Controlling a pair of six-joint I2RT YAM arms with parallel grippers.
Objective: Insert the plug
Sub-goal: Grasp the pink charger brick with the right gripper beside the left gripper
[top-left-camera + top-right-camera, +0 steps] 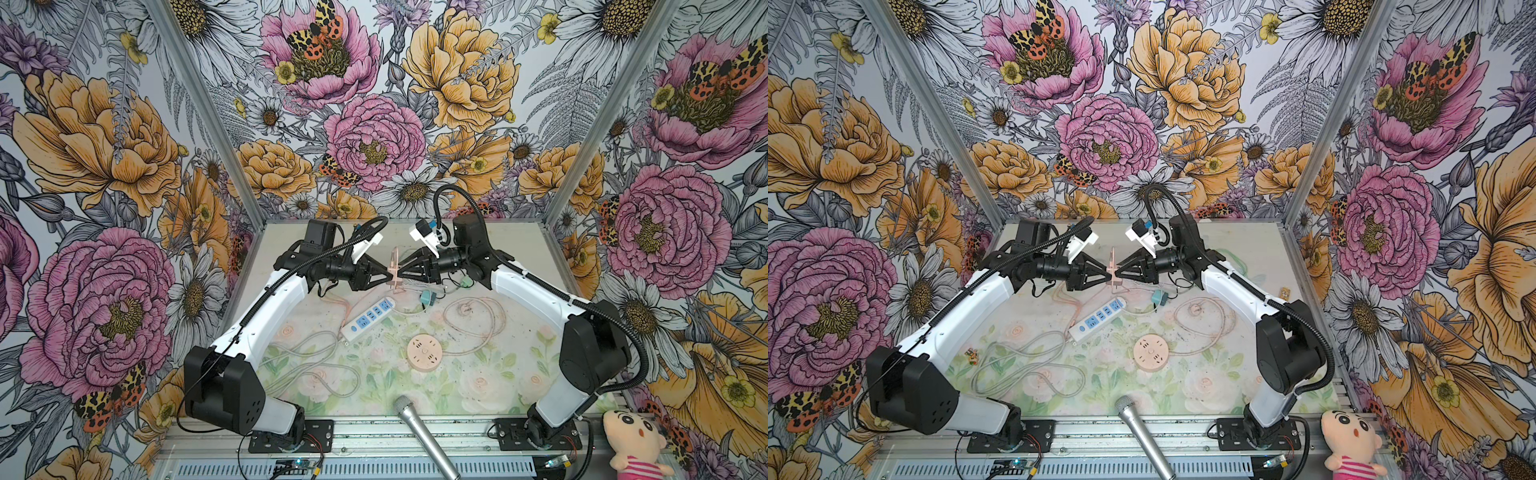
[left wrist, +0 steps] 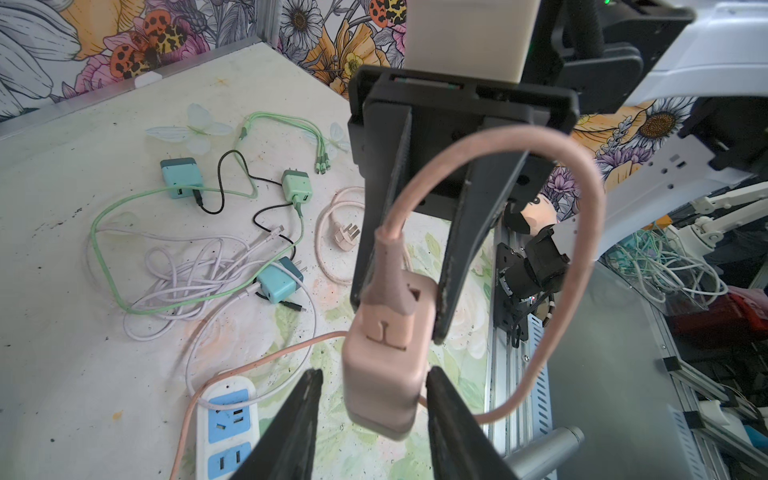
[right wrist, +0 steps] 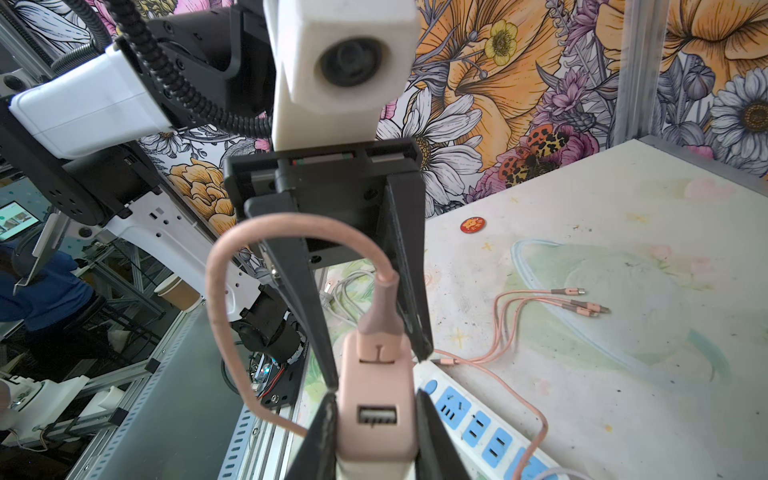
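At the near edge of the worktop point(image 1: 498, 386) a silver microphone point(image 1: 419, 432) lies slantwise over the rail, and a plush doll point(image 1: 636, 442) sits off the right corner. Farther in, a round pink socket point(image 1: 424, 352) lies flat near the middle. Just beyond it and to the left, the white power strip point(image 1: 368, 318) lies at a slant with its blue outlets facing up. A teal charger point(image 1: 428, 297) rests near the strip's far end.

Past the strip, towards the back of the worktop, both arms meet nose to nose in the air. Between them hangs the pink charger point(image 2: 382, 382), clear of the worktop and over the far end of the strip, not in any outlet. The right hand point(image 3: 375, 395) is clamped on it. In the right wrist view its two fingers press the charger's sides, with a USB port facing the camera. The left hand point(image 2: 372, 370) has its jaws set either side of the same charger. In the left wrist view one finger is at the casing and a gap shows at the other, so it has no grip on it. A pink cable point(image 2: 582, 232) is plugged into the charger's upper end, arches in a loop around the hands and trails down to the worktop beside the strip.
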